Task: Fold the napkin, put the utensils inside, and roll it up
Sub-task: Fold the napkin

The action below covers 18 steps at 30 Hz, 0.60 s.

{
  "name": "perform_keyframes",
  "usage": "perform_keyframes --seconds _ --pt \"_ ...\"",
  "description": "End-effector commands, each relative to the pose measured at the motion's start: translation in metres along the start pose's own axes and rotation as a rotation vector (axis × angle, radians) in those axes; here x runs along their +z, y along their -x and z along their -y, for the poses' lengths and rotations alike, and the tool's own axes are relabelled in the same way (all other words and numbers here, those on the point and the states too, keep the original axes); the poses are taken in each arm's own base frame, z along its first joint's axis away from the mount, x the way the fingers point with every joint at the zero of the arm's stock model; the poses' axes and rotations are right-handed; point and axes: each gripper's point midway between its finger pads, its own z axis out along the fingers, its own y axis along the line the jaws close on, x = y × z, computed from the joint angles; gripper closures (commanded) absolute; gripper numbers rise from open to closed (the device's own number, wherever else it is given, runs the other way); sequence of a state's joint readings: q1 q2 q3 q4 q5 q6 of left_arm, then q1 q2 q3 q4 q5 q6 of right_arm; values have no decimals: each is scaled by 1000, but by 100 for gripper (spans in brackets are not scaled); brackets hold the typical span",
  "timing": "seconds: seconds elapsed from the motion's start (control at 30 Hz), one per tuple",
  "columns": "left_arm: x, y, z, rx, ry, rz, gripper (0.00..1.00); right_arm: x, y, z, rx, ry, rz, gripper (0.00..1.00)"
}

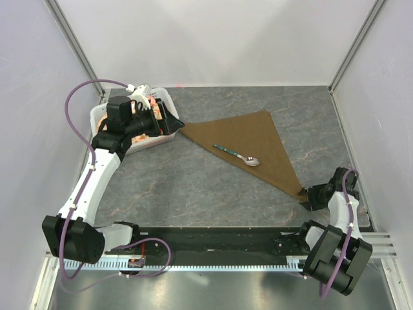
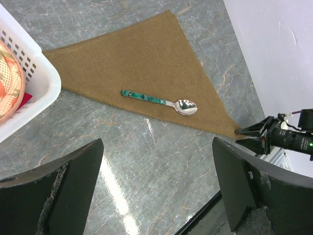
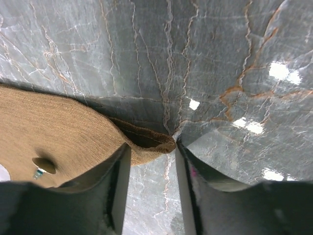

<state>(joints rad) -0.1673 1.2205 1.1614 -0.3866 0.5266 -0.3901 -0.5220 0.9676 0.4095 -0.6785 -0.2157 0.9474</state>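
The brown napkin lies folded into a triangle on the grey marble table. One tip points at the basket and another at the near right. The teal-handled spoon lies on it near the long folded edge, bowl to the right; it also shows in the left wrist view. My right gripper is low at the napkin's near-right corner. Its jaws are open and the raised corner sits between the tips. My left gripper is open and empty, raised by the basket.
A white basket with orange-patterned plates stands at the back left, right beside the left gripper. White walls close in the left, back and right. A black rail runs along the near edge.
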Motion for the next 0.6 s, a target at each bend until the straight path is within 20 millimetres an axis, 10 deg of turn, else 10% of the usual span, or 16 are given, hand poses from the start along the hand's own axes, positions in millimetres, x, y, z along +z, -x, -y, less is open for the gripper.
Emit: perform_keyframes --seconds 0.0,0.57 --pt "0 8 5 -17 -28 26 0 4 -1 9 36 -29 7 55" --pt "2 6 4 -21 -31 21 0 1 15 2 11 -25 74 78"
